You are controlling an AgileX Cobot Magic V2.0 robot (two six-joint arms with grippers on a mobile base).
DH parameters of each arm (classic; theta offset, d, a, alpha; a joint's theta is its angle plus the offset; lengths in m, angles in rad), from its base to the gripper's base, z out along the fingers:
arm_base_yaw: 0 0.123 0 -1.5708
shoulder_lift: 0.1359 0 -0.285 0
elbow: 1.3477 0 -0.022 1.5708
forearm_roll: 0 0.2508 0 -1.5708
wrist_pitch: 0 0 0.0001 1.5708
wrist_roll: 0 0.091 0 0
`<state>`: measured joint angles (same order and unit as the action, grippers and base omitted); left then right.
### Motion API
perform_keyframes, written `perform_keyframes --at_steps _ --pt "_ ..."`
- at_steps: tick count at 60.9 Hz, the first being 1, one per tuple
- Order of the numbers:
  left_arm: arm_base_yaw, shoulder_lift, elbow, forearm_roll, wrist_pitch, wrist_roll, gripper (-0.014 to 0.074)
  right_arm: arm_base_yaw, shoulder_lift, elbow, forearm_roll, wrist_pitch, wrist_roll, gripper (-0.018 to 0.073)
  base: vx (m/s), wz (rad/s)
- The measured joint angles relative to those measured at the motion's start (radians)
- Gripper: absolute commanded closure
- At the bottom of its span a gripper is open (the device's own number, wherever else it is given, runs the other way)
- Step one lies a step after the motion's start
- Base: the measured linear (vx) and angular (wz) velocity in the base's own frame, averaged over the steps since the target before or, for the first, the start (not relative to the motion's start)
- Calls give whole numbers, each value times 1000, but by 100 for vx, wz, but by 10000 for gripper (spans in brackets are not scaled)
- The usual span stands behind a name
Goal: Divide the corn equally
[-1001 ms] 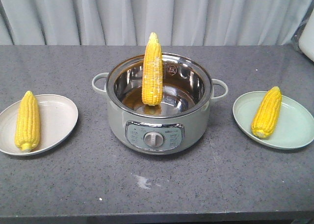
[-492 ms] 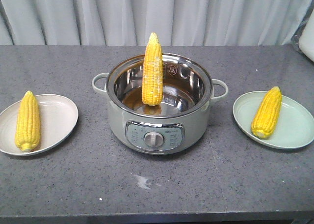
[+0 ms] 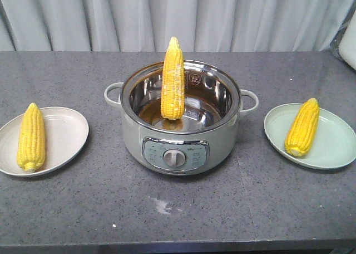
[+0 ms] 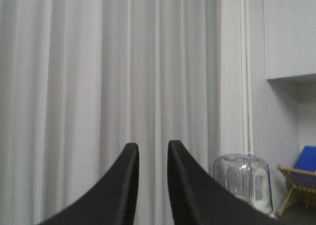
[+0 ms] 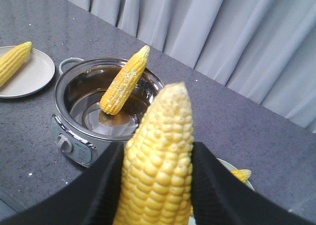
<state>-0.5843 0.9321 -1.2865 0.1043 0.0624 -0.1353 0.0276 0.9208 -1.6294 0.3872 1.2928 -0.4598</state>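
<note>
My right gripper [image 5: 158, 146] is shut on a yellow corn cob [image 5: 157, 185], held tip up above the table's right side, over a green plate [image 3: 334, 145]. On that plate lies another cob [image 3: 302, 127]. A cob with whitish patches [image 3: 173, 81] leans upright inside the steel pot [image 3: 133, 140]. On the white plate [image 3: 67, 132] at the left lies one more cob [image 3: 31, 137]. My left gripper [image 4: 150, 147] points at the curtain, slightly open with nothing between its fingers. Neither gripper shows in the front view.
The pot has side handles [image 3: 113, 92] and a front dial [image 3: 174, 157]. A grey curtain [image 3: 178, 17] hangs behind the table. A small white smear [image 3: 162, 206] marks the table near its front edge. A glass jar [image 4: 243, 180] stands far off.
</note>
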Motion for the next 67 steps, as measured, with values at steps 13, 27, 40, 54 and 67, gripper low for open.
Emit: perform_keyframes --at_steps 13,27,40,54,67 --pt "-8 76 0 -17 167 22 451 0 0 0 0 -1 0 561 0 0" --pt "-8 151 -5 -34 230 21 451 0 0 0 0 -1 0 561 0 0" --pt "2 289 -162 -35 289 21 451 0 0 0 0 -1 0 561 0 0" --pt "45 469 -376 -36 482 20 378 0 0 0 0 0 0 561 0 0" --pt "51 604 -450 -85 581 -14 123 0 0 0 0 0 0 561 0 0"
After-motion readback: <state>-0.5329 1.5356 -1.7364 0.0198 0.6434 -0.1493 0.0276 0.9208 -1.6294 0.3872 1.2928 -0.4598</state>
